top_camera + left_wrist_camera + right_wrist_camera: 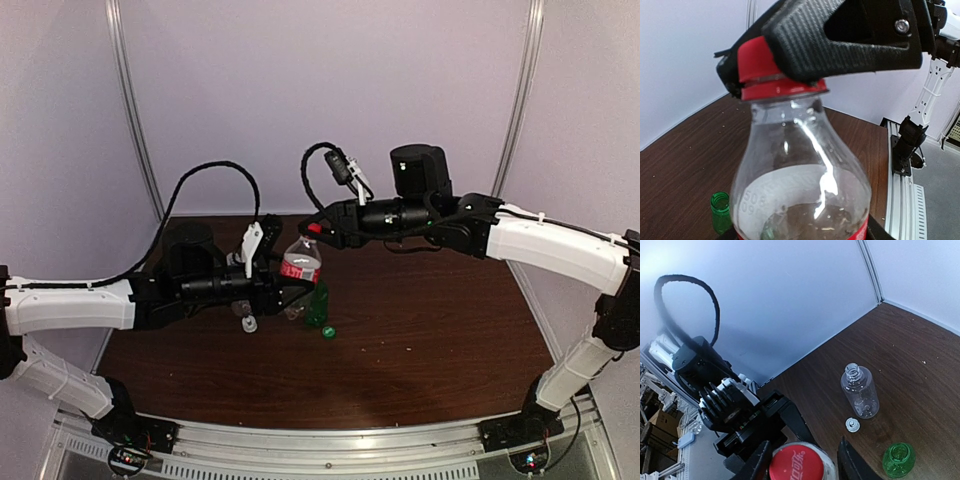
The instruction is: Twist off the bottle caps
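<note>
My left gripper is shut on the lower body of the small clear bottle with the red label, holding it tilted above the table. The bottle's red cap sits between the fingers of my right gripper, which is closing on it; in the left wrist view one black finger lies across the cap. The dark green bottle stands uncapped below, its green cap on the table beside it. The clear unlabelled bottle has an open neck, with the white cap next to it.
The brown table has pale walls on three sides. The arm bases sit on the metal rail at the near edge. A black cable loops above the left arm.
</note>
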